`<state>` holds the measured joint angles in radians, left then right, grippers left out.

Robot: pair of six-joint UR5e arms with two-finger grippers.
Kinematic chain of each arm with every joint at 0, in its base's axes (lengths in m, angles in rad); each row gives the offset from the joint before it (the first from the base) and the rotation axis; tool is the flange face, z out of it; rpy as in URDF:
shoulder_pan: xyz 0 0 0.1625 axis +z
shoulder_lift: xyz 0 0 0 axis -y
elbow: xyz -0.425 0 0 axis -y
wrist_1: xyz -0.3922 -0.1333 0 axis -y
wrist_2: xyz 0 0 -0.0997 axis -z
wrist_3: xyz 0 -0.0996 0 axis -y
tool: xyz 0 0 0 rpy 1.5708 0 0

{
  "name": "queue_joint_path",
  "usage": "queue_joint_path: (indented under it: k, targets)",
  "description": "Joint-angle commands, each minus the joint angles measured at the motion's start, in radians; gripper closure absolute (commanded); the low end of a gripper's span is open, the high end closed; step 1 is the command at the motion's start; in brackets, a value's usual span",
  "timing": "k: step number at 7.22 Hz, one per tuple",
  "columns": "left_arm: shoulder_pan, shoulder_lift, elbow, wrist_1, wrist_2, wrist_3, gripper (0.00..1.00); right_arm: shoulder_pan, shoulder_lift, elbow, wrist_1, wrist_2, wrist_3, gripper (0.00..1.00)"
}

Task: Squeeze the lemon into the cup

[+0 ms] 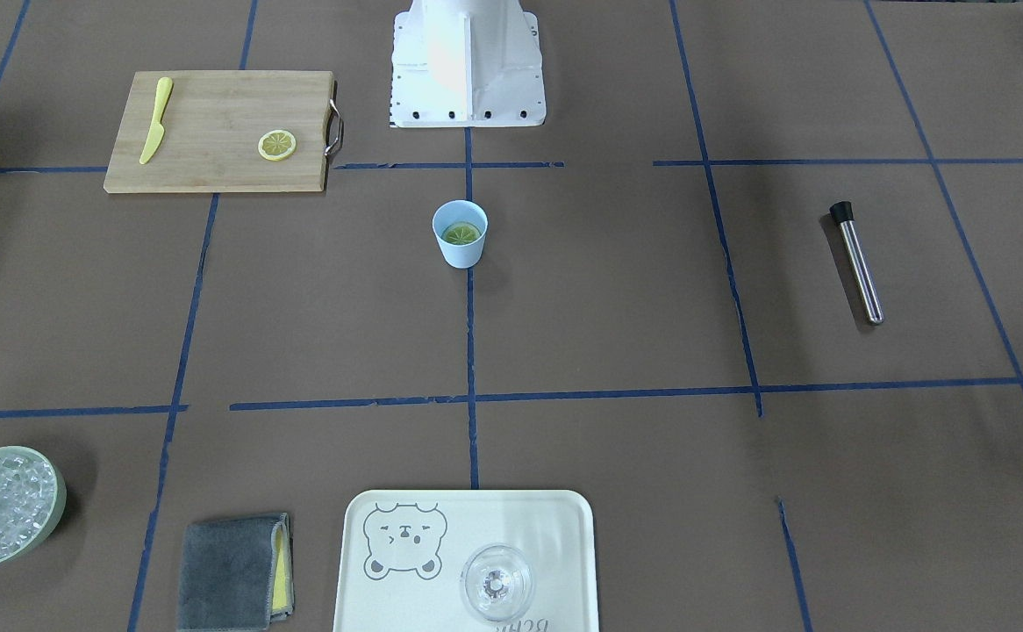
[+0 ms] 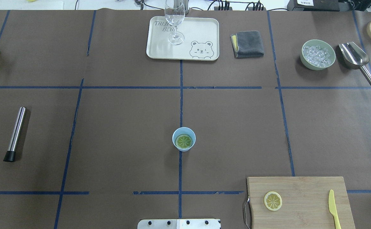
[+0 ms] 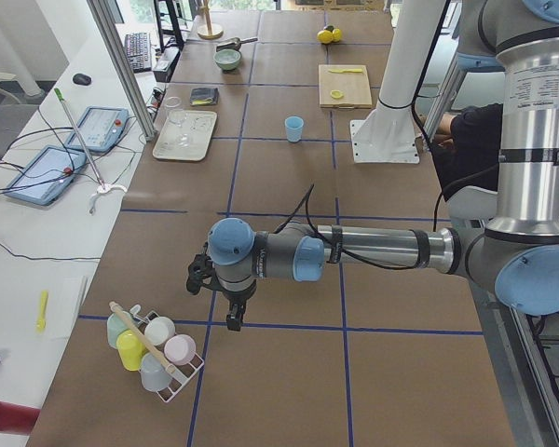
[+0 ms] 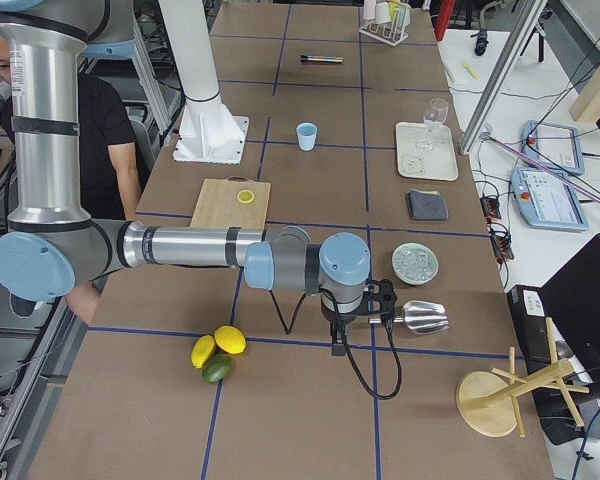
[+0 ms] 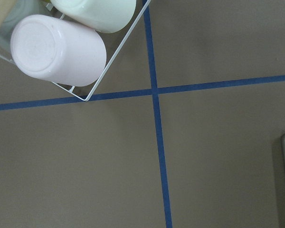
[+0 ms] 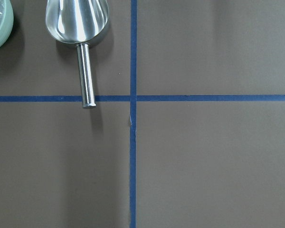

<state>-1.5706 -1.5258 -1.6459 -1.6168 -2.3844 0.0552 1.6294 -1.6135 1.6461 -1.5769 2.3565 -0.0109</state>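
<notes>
The light-blue cup stands upright at the table's middle, on the blue centre line. The lemon lies inside it, cut face up. Both grippers are far from the cup and show only in the side views. My left gripper hangs over the table's left end beside a cup rack. My right gripper hangs over the right end near a metal scoop. Both are open. Neither wrist view shows fingers.
A cutting board holds a thin lemon slice and a yellow knife. At the far side are a tray with a clear glass, a grey cloth, an ice bowl and the scoop. A metal muddler lies left.
</notes>
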Motion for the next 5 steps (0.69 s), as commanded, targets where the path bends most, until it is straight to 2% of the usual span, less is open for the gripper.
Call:
queue_joint_path:
  k: [1,5]
  targets:
    - [0.000,0.000,0.000,0.000,0.001,0.000,0.00,0.000,0.000,-0.003,0.006,0.001,0.000,0.00]
    - [0.000,0.001,0.003,0.000,-0.001,0.000,0.00,0.001,0.001,0.003,0.014,0.004,0.000,0.00]
